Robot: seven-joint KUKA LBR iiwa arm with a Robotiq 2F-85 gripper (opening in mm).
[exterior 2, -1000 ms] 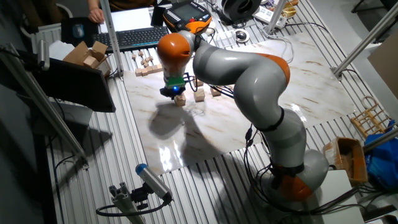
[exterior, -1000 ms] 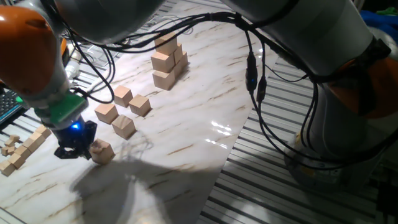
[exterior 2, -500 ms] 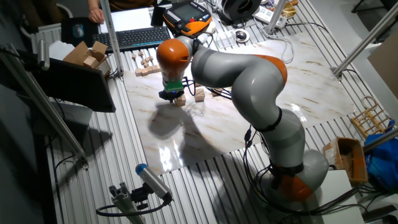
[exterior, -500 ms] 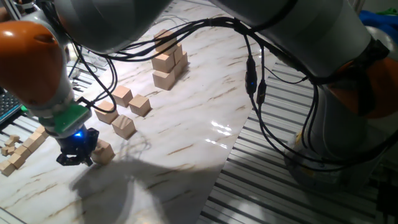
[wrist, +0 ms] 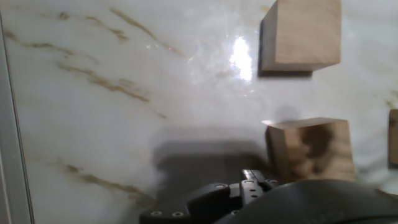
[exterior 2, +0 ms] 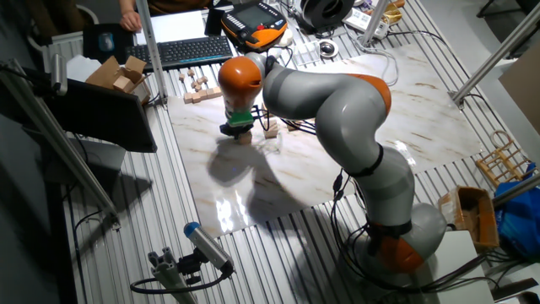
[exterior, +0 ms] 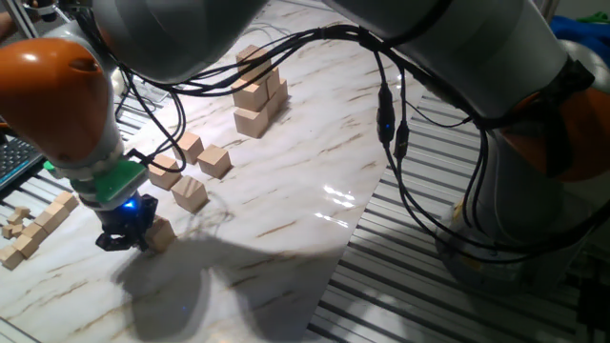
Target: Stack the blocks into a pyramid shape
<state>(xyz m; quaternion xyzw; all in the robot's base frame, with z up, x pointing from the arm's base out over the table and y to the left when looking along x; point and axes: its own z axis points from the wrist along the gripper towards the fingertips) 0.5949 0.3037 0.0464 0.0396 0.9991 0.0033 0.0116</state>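
My gripper (exterior: 125,235) is low over the marble sheet, touching or nearly touching the left side of one tan block (exterior: 161,232). In the hand view that block (wrist: 308,152) sits just right of one dark fingertip (wrist: 252,179), and another block (wrist: 300,34) lies beyond it. The jaws are shut. Several loose blocks (exterior: 191,193) lie behind, and a small stack of blocks (exterior: 255,93) stands at the far end. In the other fixed view the gripper (exterior 2: 238,132) is over the same block (exterior 2: 244,138).
Thin small wooden pieces (exterior: 38,227) lie in a row at the sheet's left edge. A keyboard (exterior 2: 181,51) and a cardboard box (exterior 2: 118,74) are beyond the sheet. The arm's cables (exterior: 386,124) hang over the sheet's right side.
The gripper has moved right and down, closer to the nearest block. The blocks have not visibly moved.
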